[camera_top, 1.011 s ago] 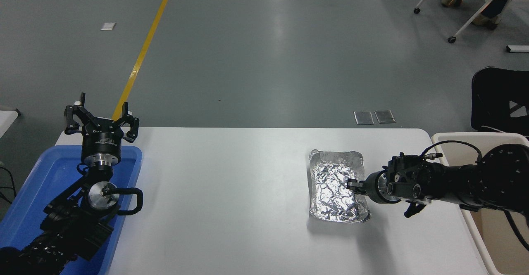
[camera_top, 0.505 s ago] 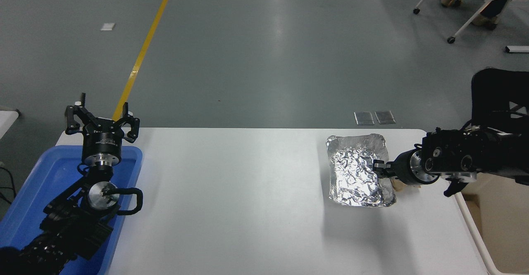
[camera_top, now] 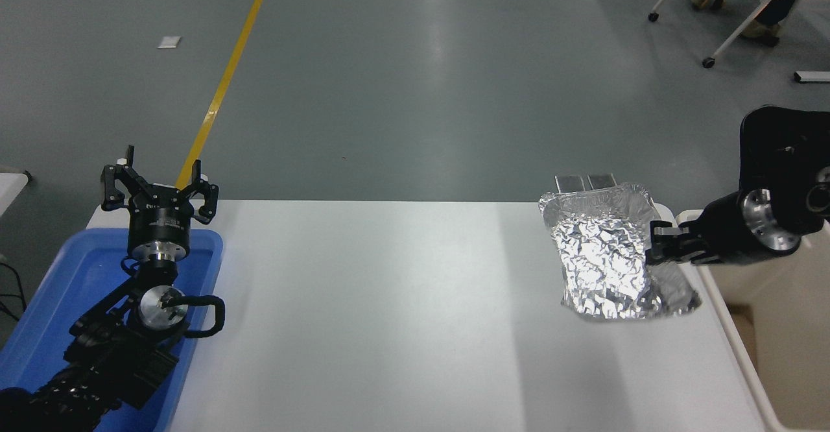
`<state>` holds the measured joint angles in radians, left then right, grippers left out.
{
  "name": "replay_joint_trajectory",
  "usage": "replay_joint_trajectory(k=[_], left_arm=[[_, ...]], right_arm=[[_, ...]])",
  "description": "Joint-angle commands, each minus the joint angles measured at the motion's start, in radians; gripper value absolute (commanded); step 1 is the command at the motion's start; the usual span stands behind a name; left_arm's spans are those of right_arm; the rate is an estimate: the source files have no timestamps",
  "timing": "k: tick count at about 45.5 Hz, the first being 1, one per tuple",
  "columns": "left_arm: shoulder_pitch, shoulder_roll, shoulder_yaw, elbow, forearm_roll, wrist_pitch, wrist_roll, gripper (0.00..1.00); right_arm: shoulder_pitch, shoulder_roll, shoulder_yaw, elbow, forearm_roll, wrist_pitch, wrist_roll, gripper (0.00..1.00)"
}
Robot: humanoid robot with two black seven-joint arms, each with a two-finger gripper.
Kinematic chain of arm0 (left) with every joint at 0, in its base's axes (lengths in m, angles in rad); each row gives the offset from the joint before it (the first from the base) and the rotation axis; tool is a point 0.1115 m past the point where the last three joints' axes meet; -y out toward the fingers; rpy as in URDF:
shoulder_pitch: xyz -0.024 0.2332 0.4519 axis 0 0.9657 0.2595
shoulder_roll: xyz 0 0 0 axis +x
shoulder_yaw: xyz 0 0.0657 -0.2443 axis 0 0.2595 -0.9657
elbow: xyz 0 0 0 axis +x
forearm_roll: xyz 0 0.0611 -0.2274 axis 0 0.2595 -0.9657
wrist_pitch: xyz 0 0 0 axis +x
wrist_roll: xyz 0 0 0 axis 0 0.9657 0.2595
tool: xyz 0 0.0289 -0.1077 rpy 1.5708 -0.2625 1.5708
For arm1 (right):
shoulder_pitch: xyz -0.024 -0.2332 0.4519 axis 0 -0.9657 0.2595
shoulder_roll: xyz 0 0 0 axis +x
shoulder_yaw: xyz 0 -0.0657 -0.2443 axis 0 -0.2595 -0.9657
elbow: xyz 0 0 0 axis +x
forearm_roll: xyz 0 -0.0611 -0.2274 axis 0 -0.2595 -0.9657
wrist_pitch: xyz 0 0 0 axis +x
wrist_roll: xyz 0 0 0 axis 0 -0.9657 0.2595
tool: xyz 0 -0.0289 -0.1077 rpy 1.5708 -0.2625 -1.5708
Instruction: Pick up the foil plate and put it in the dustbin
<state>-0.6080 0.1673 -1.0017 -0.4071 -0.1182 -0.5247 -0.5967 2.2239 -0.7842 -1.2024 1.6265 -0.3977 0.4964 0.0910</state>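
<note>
The right pincer (camera_top: 656,245) is clamped on the right rim of the foil plate (camera_top: 603,257), a crinkled, shiny silver rectangle with rounded corners, held tilted above the smooth white bench (camera_top: 389,315) beside the cream plastic dustbin (camera_top: 739,341). The left pincer (camera_top: 157,182) stands spread above a blue tray (camera_top: 58,289). No writing is legible.

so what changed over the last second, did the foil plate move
Yes. The right gripper, shut on the foil plate, has lifted it and carried it right and away, toward the dustbin; it is not over the bin yet. The left gripper stays parked, open, above the blue tray.
</note>
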Motion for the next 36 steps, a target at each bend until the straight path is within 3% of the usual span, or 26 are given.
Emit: replay_joint_trajectory(k=[1, 19, 36], left_arm=[[0.000, 0.000, 0.000, -0.001, 0.000, 0.000, 0.000, 0.99], [0.000, 0.001, 0.000, -0.001, -0.001, 0.000, 0.000, 0.99], [0.000, 0.001, 0.000, 0.001, -0.001, 0.000, 0.000, 0.99]], right_arm=[[0.253, -0.078, -0.049, 0.056, -0.016, 0.186, 0.024, 0.00], [0.323, -0.073, -0.048, 0.042, -0.019, 0.251, 0.024, 0.00], [-0.154, -0.076, 0.075, -0.318, -0.041, 0.154, 0.024, 0.00]])
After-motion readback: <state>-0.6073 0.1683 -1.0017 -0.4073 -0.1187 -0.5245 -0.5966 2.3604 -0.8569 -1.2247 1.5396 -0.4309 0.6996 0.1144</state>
